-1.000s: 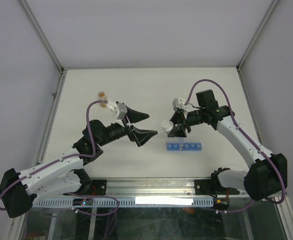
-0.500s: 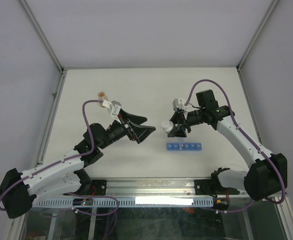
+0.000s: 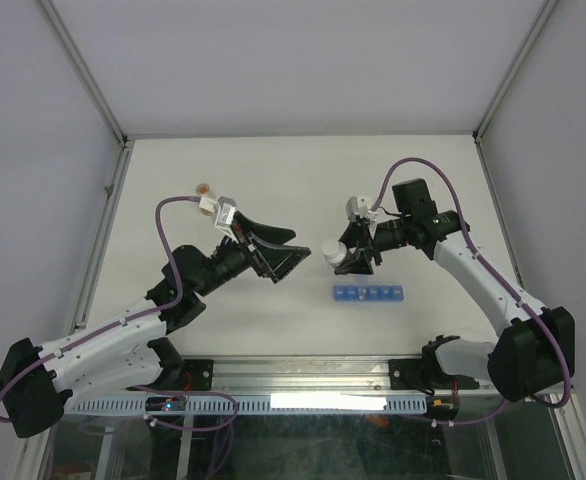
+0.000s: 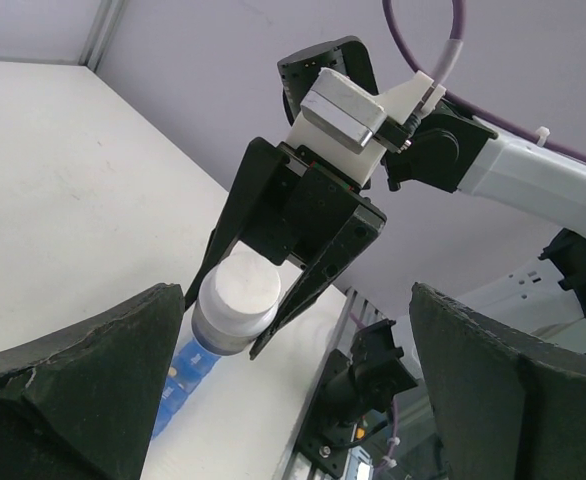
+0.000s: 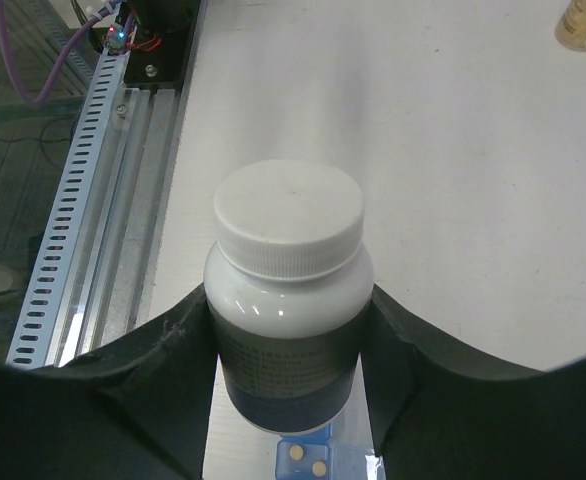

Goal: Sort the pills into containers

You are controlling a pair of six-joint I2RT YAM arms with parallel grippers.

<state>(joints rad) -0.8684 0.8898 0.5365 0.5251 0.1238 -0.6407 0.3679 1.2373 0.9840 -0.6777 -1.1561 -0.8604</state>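
Left fingers [image 3: 271,237] swivelled, facing capped bottle [image 3: 333,253] near containers [image 3: 369,294].

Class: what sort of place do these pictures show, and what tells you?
Probably a robotics lab test cell: two arms bolted to a rail, a white table walled by plain panels, a pill strip as prop.

Look at the bottle [image 5: 288,320]: it is smooth, shiny white plastic. Its cap [image 5: 288,215] is dull white plastic with tiny ridges round the edge. On your right gripper [image 3: 345,256], the fingers [image 5: 163,380] are dull black with rough, crumbly edges. Your left gripper [image 3: 278,255] looks the same. The pill strip [image 3: 369,294] is see-through blue plastic. The table [image 5: 453,180] is plain dull white, and the rail [image 5: 83,200] is grey metal.
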